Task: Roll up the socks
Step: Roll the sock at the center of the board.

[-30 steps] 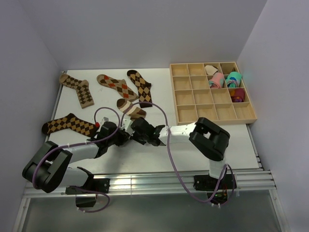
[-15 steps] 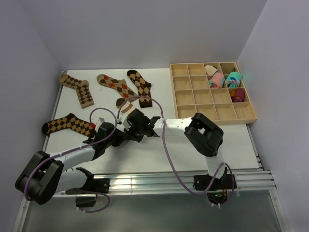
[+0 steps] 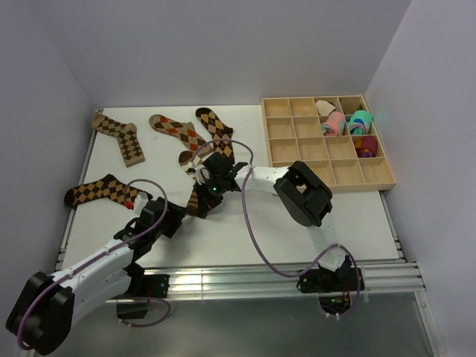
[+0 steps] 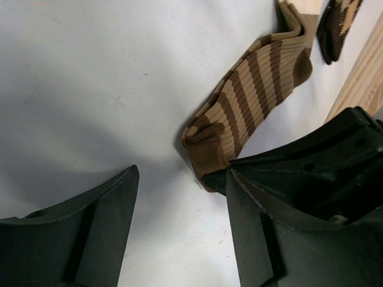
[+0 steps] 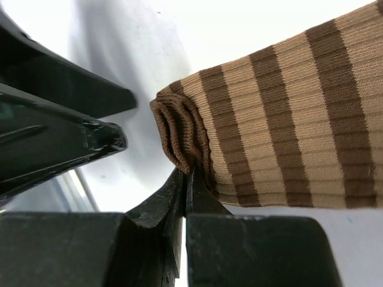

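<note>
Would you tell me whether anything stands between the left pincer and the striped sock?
Nothing visible does: table lies between the open left pincer and the folded end of the striped sock, which the right pincer pinches.

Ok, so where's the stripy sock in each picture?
Top external: the striped sock sits near the picture's middle.
Left wrist: the sock runs diagonally, upper middle.
Right wrist: the sock fills the right side.
Shared landmark: the right pincer, shut on the sock's folded end, shows in all three.

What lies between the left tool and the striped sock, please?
Only bare table, in the left wrist view; the open left tool stands apart from the striped sock.
</note>
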Robot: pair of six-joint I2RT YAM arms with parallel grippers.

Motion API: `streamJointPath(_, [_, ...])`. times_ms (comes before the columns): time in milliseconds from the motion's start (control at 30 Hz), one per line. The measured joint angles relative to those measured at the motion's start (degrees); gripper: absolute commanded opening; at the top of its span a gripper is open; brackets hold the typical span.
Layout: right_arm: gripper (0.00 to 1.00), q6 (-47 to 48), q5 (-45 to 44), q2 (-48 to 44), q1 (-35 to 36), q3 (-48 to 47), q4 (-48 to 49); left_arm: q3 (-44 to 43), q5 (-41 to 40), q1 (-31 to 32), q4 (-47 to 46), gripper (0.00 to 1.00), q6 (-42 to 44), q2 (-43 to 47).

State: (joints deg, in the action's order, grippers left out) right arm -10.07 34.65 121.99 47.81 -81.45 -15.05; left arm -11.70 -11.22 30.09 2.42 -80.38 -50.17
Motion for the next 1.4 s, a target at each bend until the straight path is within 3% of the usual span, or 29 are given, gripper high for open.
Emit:
streamJointPath(367, [0.0, -5.9, 8.8, 3.6, -2.3, -1.9, -0.3, -0.6, 0.3, 0.0, -7.4, 0.57, -1.5, -8.0])
streamJointPath(967, [0.0, -7.1, 10.1, 4.0, -2.6, -1.9, -0.3, -3.1, 0.3, 0.0, -14.9, 0.4, -1.9, -18.4])
streamJointPath(1133, [0.0, -7.1, 10.0, 4.0, -2.6, -1.9, -0.2, -4.3, 0.3, -0.1, -15.9, 0.29, -1.8, -21.1])
streamJointPath(1233, [0.08, -7.2, 9.5, 3.7, -2.6, -1.7, -0.1, -4.5, 0.5, -0.3, -15.9, 0.18, -1.6, -21.9])
streamJointPath(1400, [0.21, -6.6, 3.8, -1.2, -2.0, 3.6, 2.8, -5.4, 1.2, -0.2, -14.5, 0.1, -1.0, -22.1])
